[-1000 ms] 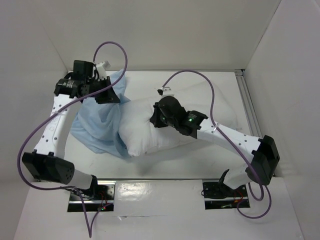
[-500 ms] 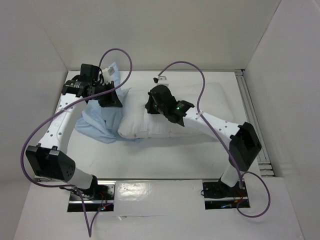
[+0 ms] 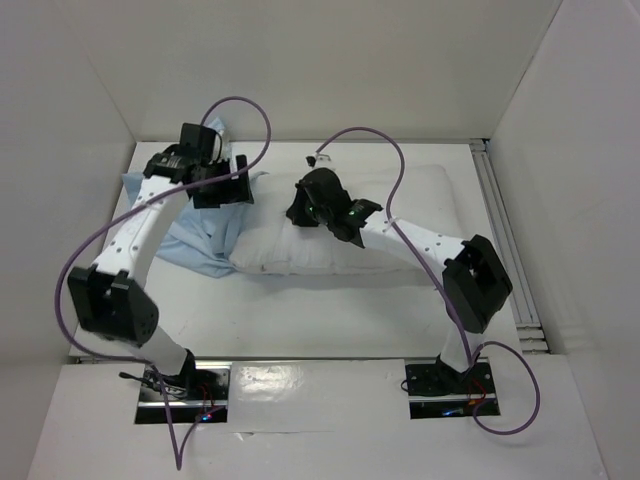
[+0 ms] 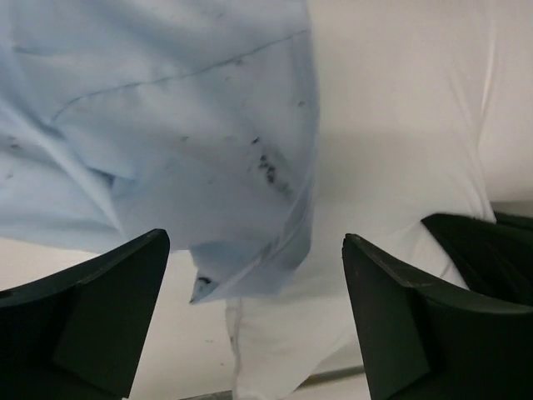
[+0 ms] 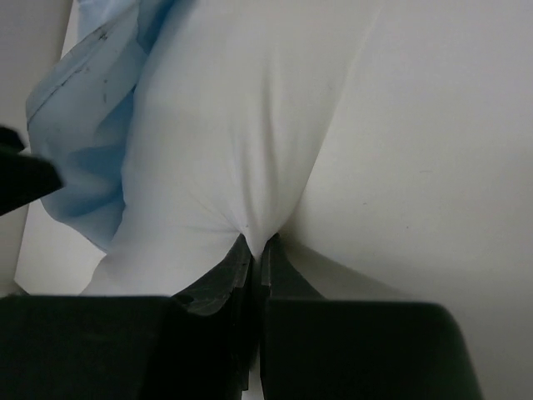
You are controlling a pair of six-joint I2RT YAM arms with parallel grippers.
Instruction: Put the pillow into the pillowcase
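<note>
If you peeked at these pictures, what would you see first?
A big puffy white pillow lies across the middle of the table. The right hand pinches its fabric, and a crumpled light-blue pillowcase sits at its left end, by the open left hand.

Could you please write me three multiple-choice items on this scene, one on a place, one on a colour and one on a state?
1. Where does the pillowcase lie?
A. At the pillow's end on the left arm's side.
B. At its end on the right arm's side.
C. Wholly around it.

2. What colour is the pillowcase?
A. White.
B. Green.
C. Light blue.

3. How is the right gripper?
A. Open.
B. Shut on the pillow.
C. Shut on the pillowcase.

Answers: 1 A, the top view shows it bunched at that end; 2 C, it is pale blue in every view; 3 B, its wrist view shows white fabric pinched in it.
</note>
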